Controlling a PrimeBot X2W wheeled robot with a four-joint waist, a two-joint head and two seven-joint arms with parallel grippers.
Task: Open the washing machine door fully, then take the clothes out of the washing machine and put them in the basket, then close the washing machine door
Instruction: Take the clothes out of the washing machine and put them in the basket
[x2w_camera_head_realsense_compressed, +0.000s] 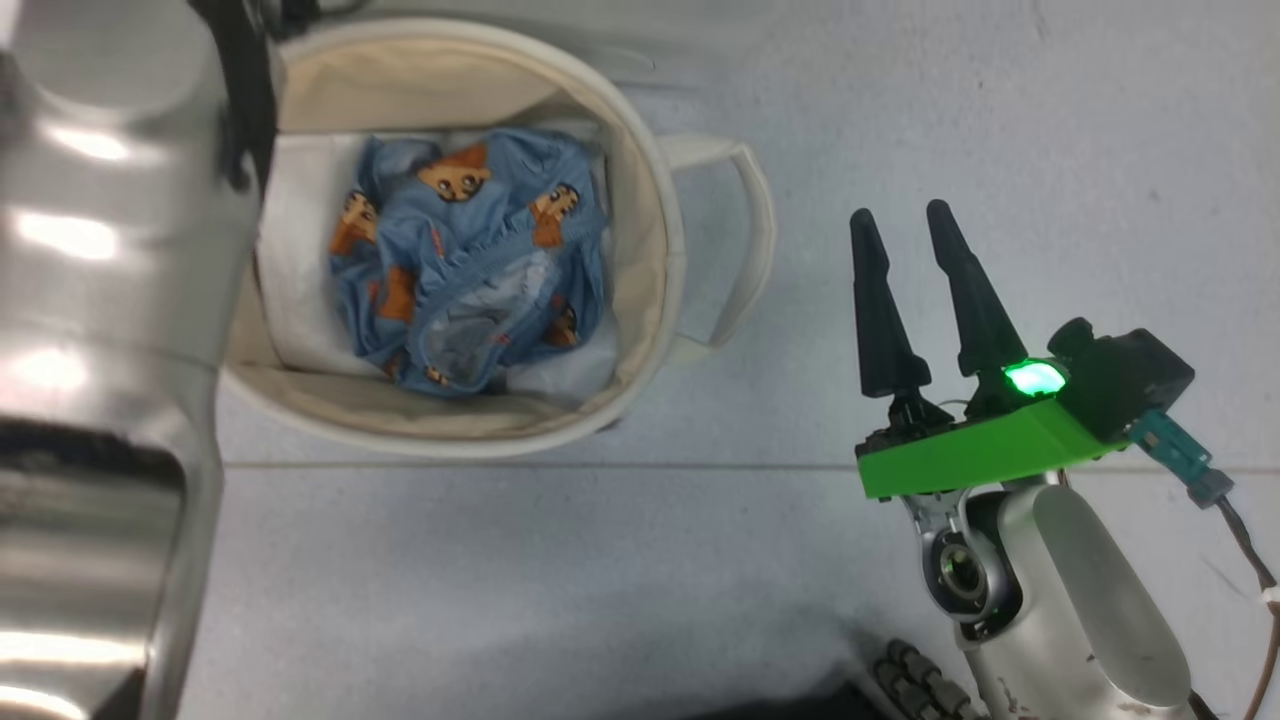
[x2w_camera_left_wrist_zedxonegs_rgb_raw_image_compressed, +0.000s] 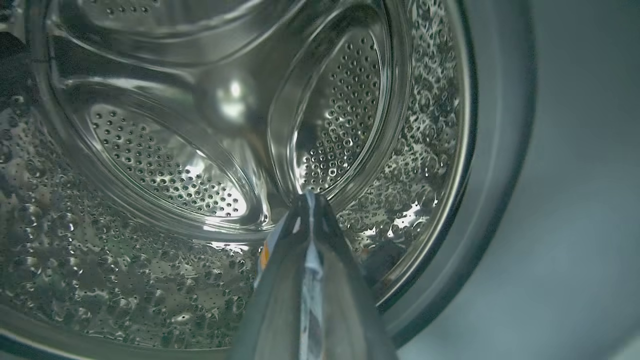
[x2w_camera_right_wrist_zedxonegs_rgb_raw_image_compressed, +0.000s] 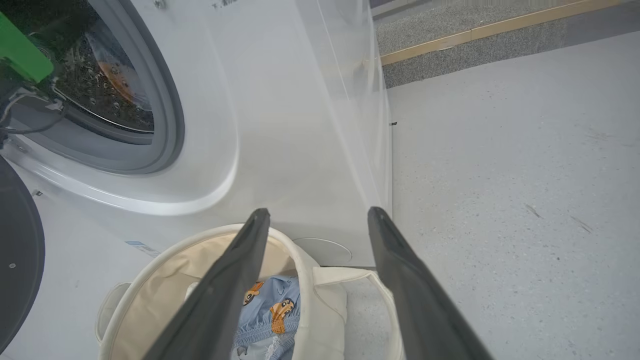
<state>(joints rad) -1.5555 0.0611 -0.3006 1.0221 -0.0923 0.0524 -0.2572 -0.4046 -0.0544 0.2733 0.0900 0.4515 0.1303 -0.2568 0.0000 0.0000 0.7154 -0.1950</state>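
The left gripper (x2w_camera_left_wrist_zedxonegs_rgb_raw_image_compressed: 309, 197) reaches deep into the drum (x2w_camera_left_wrist_zedxonegs_rgb_raw_image_compressed: 150, 165) of the machine (x2w_camera_right_wrist_zedxonegs_rgb_raw_image_compressed: 280, 125), its fingers (x2w_camera_left_wrist_zedxonegs_rgb_raw_image_compressed: 280, 280) pressed together. A thin strip of pale, blue-flecked cloth (x2w_camera_left_wrist_zedxonegs_rgb_raw_image_compressed: 312, 270) seems to be pinched between them, with an orange patch at the edge of one finger. The tips point at the drum's perforated back wall, and the grey seal (x2w_camera_left_wrist_zedxonegs_rgb_raw_image_compressed: 500, 150) curves past on the right of the left wrist view.

In the right wrist view the green mount (x2w_camera_right_wrist_zedxonegs_rgb_raw_image_compressed: 20, 50) of that gripper sits in the drum mouth (x2w_camera_right_wrist_zedxonegs_rgb_raw_image_compressed: 170, 125). The black door (x2w_camera_right_wrist_zedxonegs_rgb_raw_image_compressed: 17, 260) stands swung out at the left edge of that view.

The right gripper (x2w_camera_head_realsense_compressed: 900, 212) hangs over bare floor (x2w_camera_head_realsense_compressed: 1000, 120), to the right of the basket (x2w_camera_head_realsense_compressed: 672, 240) and apart from it. Its jaws are spread wide with nothing between them.

The basket stands on the floor just in front of the machine. The clothes (x2w_camera_head_realsense_compressed: 470, 260), blue with orange cartoon faces, lie crumpled inside it on a white sheet (x2w_camera_head_realsense_compressed: 300, 250). One looped handle (x2w_camera_head_realsense_compressed: 750, 230) sticks out toward the right gripper.

A shiny silver arm (x2w_camera_head_realsense_compressed: 100, 250) covers the left side of the head view and overlaps the basket's left rim
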